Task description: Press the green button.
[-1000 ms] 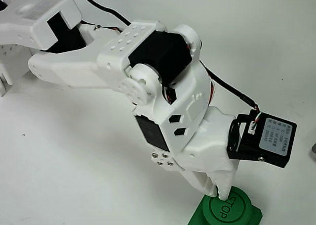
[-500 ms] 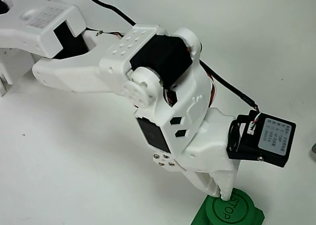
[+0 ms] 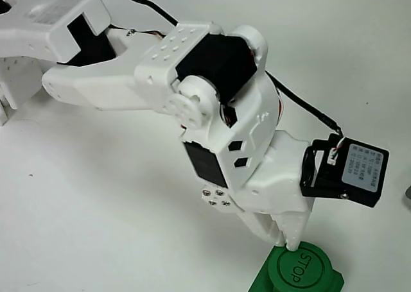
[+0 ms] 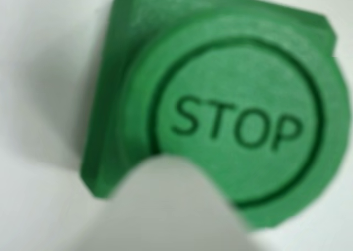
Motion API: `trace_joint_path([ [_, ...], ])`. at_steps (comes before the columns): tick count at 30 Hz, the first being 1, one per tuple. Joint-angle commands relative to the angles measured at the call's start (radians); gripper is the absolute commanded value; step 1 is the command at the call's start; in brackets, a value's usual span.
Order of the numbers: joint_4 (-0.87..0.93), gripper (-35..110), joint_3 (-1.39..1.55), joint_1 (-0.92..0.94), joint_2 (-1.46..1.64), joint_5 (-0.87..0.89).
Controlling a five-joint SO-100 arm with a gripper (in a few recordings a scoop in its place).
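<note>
One claw (image 3: pixel 287 239) | fingers together, holding nothing | tip at green button (image 3: pixel 299 268) rim | white table (image 3: pixel 96 228)

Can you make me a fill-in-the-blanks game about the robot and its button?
1. The word on the button is ____.
2. The button's colour is ____.
3. In the overhead view, the white fingers point down at the button's ____ edge.
4. The table under the button is ____.

Missing words: STOP; green; top; white
</note>
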Motion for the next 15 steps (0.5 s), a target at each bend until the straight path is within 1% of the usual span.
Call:
trace_joint_path([
  [1,0.035,0,-0.008,0.005,0.213,0.0],
  [7,0.035,0,0.018,-0.006,0.337,-0.002],
  [15,0.035,0,0.285,-0.017,0.598,-0.003],
])
